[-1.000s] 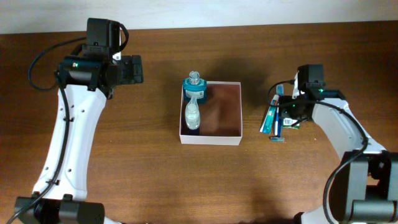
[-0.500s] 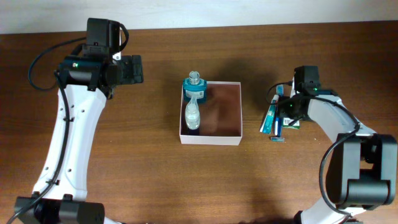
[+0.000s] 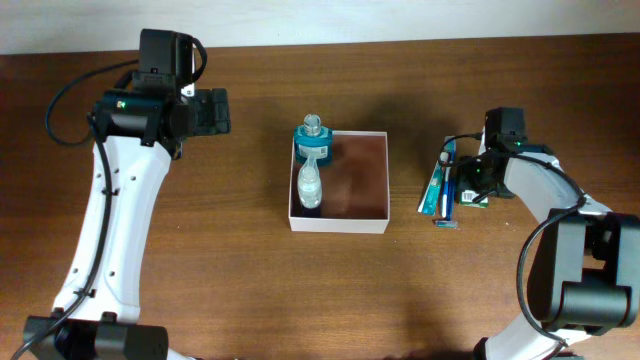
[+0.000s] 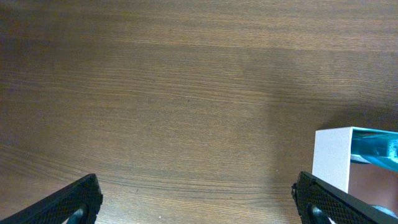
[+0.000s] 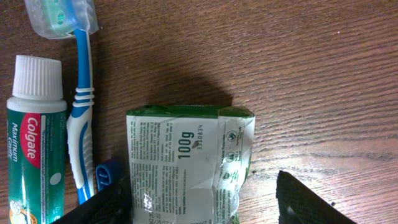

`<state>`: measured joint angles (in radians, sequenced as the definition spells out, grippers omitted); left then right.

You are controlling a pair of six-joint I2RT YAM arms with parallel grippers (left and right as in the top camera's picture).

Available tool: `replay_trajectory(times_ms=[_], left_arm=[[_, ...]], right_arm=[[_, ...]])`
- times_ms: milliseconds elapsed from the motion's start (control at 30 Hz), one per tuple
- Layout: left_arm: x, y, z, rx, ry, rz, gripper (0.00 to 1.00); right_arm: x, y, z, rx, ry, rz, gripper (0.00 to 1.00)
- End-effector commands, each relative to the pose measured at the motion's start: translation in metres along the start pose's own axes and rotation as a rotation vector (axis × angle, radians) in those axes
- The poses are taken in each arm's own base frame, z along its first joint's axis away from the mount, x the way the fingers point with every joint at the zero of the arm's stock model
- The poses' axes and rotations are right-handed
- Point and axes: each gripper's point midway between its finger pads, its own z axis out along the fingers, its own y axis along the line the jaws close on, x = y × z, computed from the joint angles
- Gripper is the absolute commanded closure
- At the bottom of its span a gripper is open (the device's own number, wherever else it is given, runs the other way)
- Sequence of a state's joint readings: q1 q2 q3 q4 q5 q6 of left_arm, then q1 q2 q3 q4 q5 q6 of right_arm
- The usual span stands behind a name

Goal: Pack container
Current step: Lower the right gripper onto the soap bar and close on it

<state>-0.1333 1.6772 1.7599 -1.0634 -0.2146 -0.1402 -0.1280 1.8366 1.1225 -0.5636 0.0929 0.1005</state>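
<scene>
**Right jaws straddle the green packet; container sits mid-table**

The container (image 3: pixel 365 175) rests at the middle of the wooden table (image 3: pixel 250 290). A clear bottle (image 3: pixel 310 185) lies along its left wall, its teal-collared top poking over the far rim. Well to its left, the left gripper (image 4: pixel 196 186) hangs over bare wood, jaws spread wide and holding nothing. To the container's right, the right gripper (image 5: pixel 202 193) hovers with parted jaws on either side of a green packet (image 5: pixel 186 168), not clamped on it. A blue toothbrush (image 5: pixel 81 124) and a Colgate toothpaste tube (image 5: pixel 34 143) lie just beside the packet.

Table (image 3: pixel 250 290) holds container (image 3: pixel 340 225), toothpaste (image 5: pixel 34 143), toothbrush (image 5: pixel 81 124), perhaps soap packet (image 5: pixel 186 168).
</scene>
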Motion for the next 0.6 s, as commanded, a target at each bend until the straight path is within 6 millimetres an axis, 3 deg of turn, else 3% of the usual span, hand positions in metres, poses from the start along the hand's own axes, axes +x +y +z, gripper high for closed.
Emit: replay_trajectory(times_ms=[0,133,267,567], left_arm=[[-0.0042,0.0016,-0.0081,0.004,-0.022,-0.019,0.01],[-0.0042,0.0016,-0.0081,0.004,-0.022,-0.019,0.01],[-0.0042,0.0016,-0.0081,0.004,-0.022,-0.019,0.01],[-0.0042,0.0016,-0.0081,0.004,-0.022,-0.019,0.01]], right_arm=[[-0.0016,0.0002,0.0036,-0.005,0.006,-0.021,0.35],[0.001,0.0,0.0039,-0.004,0.015,-0.04,0.41],[0.0029,-0.0003,0.0039,-0.003,0.023,-0.041,0.57],[0.0069,-0.0007,0.0038,-0.002,0.04,-0.046,0.57]])
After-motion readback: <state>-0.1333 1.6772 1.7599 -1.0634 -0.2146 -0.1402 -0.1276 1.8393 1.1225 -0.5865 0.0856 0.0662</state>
